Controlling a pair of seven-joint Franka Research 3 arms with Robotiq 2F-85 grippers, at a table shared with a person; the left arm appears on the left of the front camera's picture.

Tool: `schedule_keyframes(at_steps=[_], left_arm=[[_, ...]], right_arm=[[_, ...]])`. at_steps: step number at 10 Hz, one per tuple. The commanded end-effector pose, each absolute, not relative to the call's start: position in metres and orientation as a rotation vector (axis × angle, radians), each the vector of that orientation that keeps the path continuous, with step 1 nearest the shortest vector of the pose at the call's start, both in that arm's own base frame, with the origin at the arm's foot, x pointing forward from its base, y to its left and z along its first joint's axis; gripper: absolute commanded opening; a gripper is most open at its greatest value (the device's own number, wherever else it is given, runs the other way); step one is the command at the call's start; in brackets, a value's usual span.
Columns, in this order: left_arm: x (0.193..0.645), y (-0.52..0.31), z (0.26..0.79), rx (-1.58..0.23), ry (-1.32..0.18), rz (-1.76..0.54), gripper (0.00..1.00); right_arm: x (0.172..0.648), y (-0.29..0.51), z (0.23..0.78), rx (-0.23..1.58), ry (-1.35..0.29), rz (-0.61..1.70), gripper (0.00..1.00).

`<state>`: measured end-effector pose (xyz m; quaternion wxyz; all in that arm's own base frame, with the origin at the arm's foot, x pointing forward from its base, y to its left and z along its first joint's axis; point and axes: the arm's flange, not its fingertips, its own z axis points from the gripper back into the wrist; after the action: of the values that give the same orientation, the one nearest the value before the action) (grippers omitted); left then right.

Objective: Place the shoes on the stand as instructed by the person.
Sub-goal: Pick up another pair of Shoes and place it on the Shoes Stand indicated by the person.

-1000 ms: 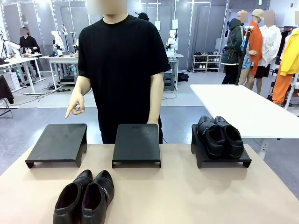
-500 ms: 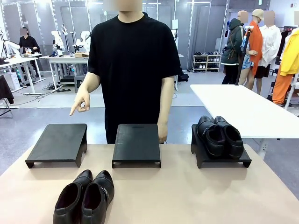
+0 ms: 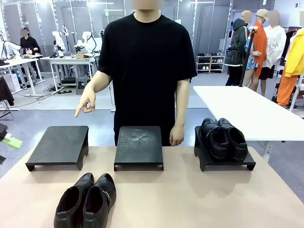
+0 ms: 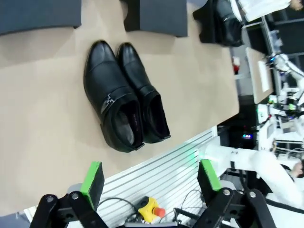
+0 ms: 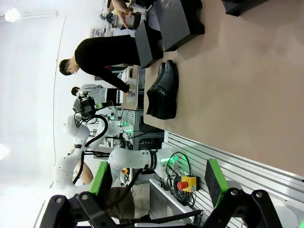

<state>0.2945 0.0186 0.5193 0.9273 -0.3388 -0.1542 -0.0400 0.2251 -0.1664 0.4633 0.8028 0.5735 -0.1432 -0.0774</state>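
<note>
One pair of glossy black shoes (image 3: 86, 199) lies side by side on the tan table's near left, toes pointing away from me. A second pair of shoes (image 3: 224, 137) sits on the right stand (image 3: 204, 164). The left stand (image 3: 59, 145) and the middle stand (image 3: 138, 145) are bare. The person (image 3: 147, 66) stands behind the middle stand, one hand (image 3: 85, 103) pointing an index finger down toward the left stand. In the left wrist view, my left gripper (image 4: 150, 176) hangs open above the table's near edge, with the near pair of shoes (image 4: 123, 97) ahead of it. My right gripper (image 5: 157, 176) is open too, far from that pair (image 5: 164, 90).
A white table (image 3: 247, 111) stands behind on the right. The tan table (image 3: 199, 199) has free room in its middle and right front. A red stop button (image 4: 151, 209) and cables sit below the table's near edge. A green pad (image 3: 11, 141) shows at the picture's left edge.
The person has stepped to the picture's right, keeping the finger pointed toward the left stand; the other hand now hangs beside the middle stand. A green pad has appeared at the left edge.
</note>
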Motion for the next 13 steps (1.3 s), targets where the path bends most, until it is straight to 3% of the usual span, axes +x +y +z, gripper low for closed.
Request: schedule_keyframes(at_steps=[1,9,13], left_arm=[[0.254,-0.033,0.471,-0.628,-0.255,-0.083,1.0],[0.272,-0.13,0.415,-0.452,-0.035,-0.094,1.0],[0.287,-0.153,0.377,-0.293,-0.077,-0.07,1.0]], right_arm=[[0.224,-0.167,0.463,1.23,-0.319,-0.146,1.0],[0.224,-0.167,0.463,1.23,-0.319,-0.146,1.0],[0.224,-0.167,0.463,1.23,-0.319,-0.146,1.0]])
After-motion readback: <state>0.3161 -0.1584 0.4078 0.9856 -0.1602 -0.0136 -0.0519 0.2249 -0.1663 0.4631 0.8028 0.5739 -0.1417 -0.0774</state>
